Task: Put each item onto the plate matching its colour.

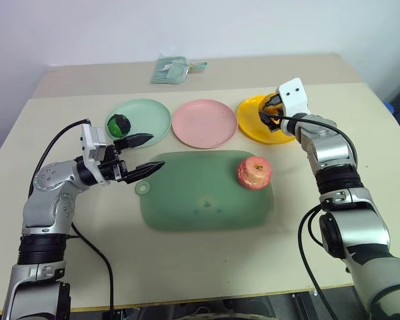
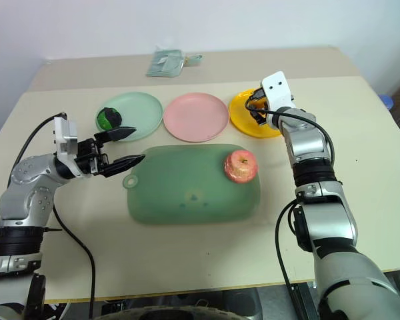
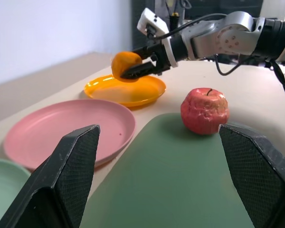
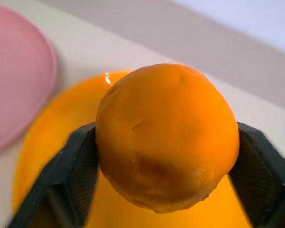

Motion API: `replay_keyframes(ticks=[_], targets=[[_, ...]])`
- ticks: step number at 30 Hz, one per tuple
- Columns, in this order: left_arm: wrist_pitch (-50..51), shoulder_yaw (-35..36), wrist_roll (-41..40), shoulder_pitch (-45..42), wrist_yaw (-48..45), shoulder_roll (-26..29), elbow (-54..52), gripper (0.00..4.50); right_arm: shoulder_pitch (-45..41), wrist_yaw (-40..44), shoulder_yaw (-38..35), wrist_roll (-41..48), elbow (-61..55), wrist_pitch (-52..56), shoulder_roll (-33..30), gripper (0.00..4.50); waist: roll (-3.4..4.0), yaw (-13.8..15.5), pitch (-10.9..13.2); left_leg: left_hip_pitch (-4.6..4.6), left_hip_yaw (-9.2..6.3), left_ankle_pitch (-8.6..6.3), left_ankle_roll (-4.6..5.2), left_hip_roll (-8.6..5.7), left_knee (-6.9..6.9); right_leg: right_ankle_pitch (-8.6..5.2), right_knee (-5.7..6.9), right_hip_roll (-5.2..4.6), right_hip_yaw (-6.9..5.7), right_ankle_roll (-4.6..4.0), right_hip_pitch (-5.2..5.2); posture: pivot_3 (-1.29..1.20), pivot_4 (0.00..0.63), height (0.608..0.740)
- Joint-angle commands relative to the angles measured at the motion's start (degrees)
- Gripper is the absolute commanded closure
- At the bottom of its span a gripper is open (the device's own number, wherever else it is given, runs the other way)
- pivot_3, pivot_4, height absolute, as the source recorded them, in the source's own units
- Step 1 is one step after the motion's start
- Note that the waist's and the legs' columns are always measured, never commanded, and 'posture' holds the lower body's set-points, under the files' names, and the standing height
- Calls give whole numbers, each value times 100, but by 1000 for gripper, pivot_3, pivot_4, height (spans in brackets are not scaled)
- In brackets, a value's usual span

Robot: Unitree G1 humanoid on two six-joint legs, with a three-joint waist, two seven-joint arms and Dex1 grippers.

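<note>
Orange fruit (image 4: 166, 137) is pinched by the right gripper (image 3: 138, 69) above the yellow plate (image 3: 126, 90); the left gripper (image 1: 141, 155) is spread, empty.

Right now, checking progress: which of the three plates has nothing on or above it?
The pink plate, the middle one. The green plate holds the dark ball, and the orange fruit hangs over the yellow plate.

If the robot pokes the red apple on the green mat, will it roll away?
Probably a little. The apple looks round, so a push could send it rolling across the flat green mat. Its skin looks bumpy and wrinkled, which may slow it. It is likely a light toy, so a soft nudge might already move it.
</note>
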Motion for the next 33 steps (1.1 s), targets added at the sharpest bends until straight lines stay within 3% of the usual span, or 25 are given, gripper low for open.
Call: replay_keyframes(ticks=[1, 5, 8, 10, 14, 19, 27, 30, 33], targets=[[-71, 45, 5, -74, -66, 122, -86, 393, -100, 46, -300, 224, -279, -45, 10, 71, 0, -10, 0, 0, 0, 0, 0, 0, 2, 0, 0, 0, 0, 0, 1, 0, 150, 738], [149, 122, -244, -71, -224, 212, -139, 393, -186, 148, -730, 640, -628, -278, 34, 71, 1, 2, 1, 0, -1, 0, 1, -1, 6, 0, 1, 0, 0, 0, 1, 0, 150, 738], [664, 240, -709, 8, -401, 365, -369, 393, 161, 1395, -969, 1786, -1877, 446, -72, 71, 1, 19, 1, 0, -2, -1, 1, -1, 7, 0, 1, -1, 0, 1, 4, 0, 150, 738], [924, 262, -913, 123, -534, 492, -556, 393, 669, 2322, -847, 2464, -2975, 1201, -462, 71, 1, 57, 1, 0, -6, -5, 9, 0, 8, 0, -1, -1, -1, 1, 4, 0, 150, 738], [1143, 204, -984, 332, -732, 693, -749, 393, 1746, 3563, -465, 2978, -4501, 1891, -1596, 71, 1, 170, 0, 0, -7, -25, 41, -1, 15, 0, -12, -3, -2, 1, 16, 0, 150, 738], [1214, 96, -946, 417, -831, 720, -803, 393, 2425, 4133, -99, 2675, -4783, 1709, -2440, 71, 0, 162, 0, 3, -7, -28, 47, -1, 28, 3, -9, -8, -2, 2, 22, 0, 150, 738], [1045, -23, -753, 308, -840, 624, -711, 393, 2856, 4044, 580, 1586, -4257, 836, -2577, 71, 1, 167, -1, 5, -6, -26, 42, 0, 18, 3, -11, -7, -1, 0, 18, 0, 150, 738], [1010, -16, -697, 300, -848, 646, -679, 393, 2860, 4097, 570, 1690, -4211, 884, -2412, 71, -4, 168, -5, 5, -7, -24, 39, 0, 22, 3, -11, -8, -1, 0, 21, 0, 150, 738], [960, 8, -640, 305, -804, 643, -667, 393, 2764, 4048, 652, 1571, -4079, 824, -2318, 821, -3, 165, -5, 6, -8, -26, 42, 1, 22, 3, -11, -7, -1, 0, 23, 0, 150, 738]])
